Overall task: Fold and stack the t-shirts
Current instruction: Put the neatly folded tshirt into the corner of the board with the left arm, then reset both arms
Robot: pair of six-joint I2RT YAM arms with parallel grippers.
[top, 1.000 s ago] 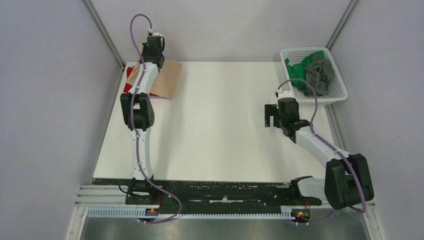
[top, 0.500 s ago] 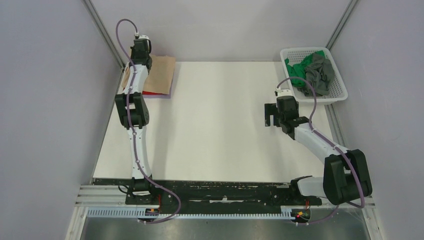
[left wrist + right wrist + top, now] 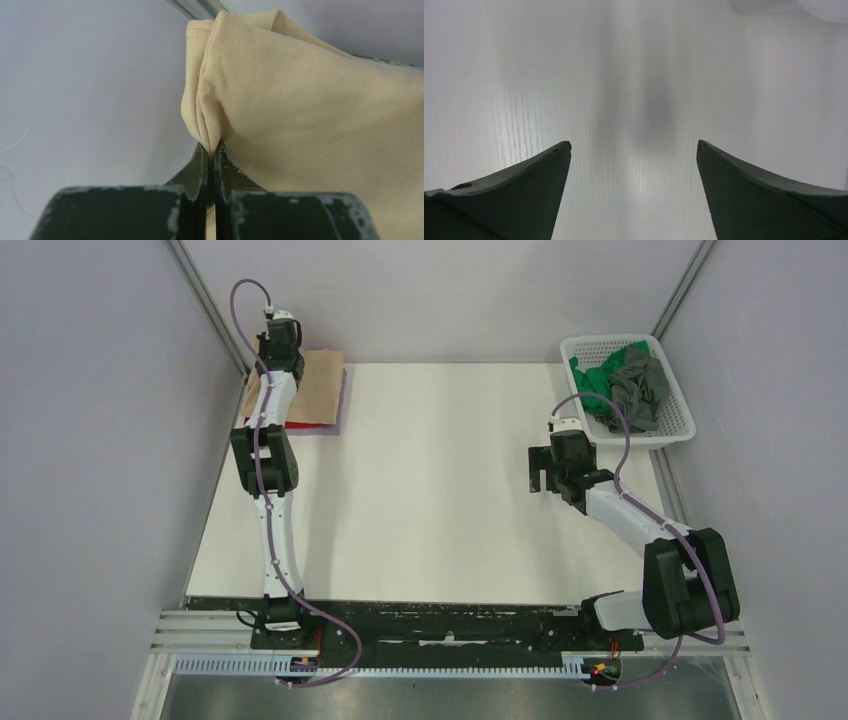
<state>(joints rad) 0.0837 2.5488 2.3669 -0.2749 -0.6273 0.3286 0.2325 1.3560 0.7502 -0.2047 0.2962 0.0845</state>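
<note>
1 beige t-shirt lies over the red t-shirt at the bench's far-left corner. the left fingers are clenched on a fold at its edge. the right fingers hang spread above bare bench, near the basket holding the green t-shirt and the grey t-shirt.

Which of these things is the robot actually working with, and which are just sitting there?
Part of the job: beige t-shirt; red t-shirt under it; green t-shirt and grey t-shirt, crumpled in the white mesh basket.
Just there: white mesh basket; white table.
</note>
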